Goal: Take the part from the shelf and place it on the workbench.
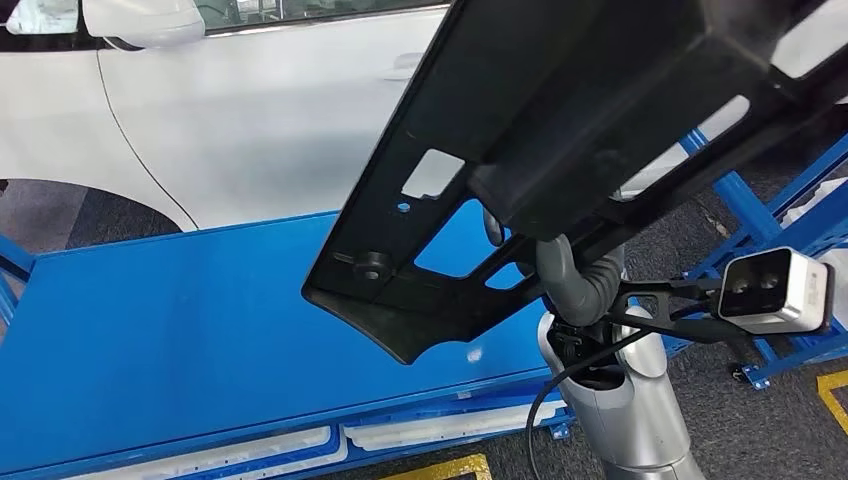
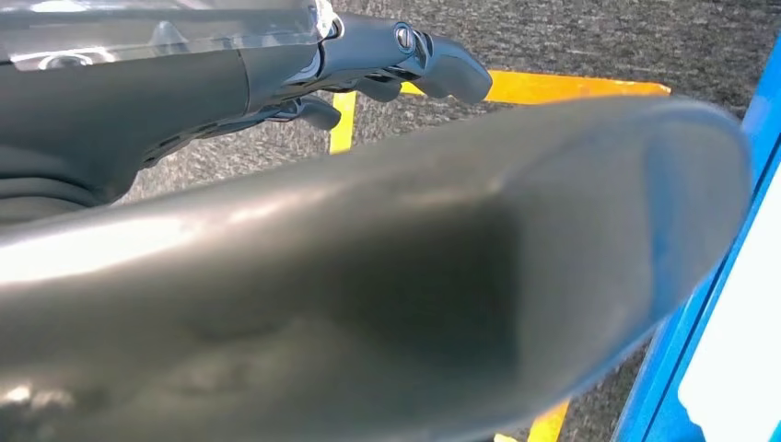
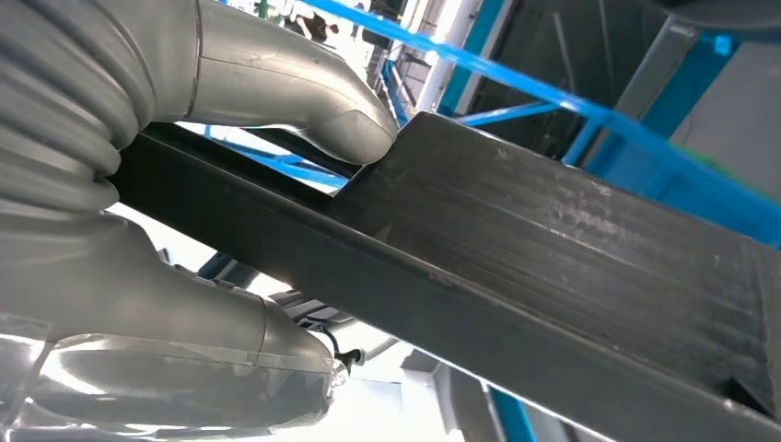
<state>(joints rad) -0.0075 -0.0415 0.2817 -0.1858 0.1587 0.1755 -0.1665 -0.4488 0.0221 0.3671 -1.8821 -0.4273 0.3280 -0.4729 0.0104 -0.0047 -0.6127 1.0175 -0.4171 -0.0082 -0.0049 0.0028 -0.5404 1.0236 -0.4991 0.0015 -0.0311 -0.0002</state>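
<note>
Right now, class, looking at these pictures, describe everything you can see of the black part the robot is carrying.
The part is a long, flat black panel, matt like moulded plastic, with several cut-out windows, a small round boss and a raised boxy rib along it. It is held tilted in the air above the blue workbench, its lower end nearer the bench and not resting on it. The right hand grips one edge, its thumb pressed on one face. A white car stands behind it.

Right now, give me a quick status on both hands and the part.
Right hand grips the black part, held above the blue workbench. Left hand holds nothing, fingers curled. Nothing on the workbench below.
</note>
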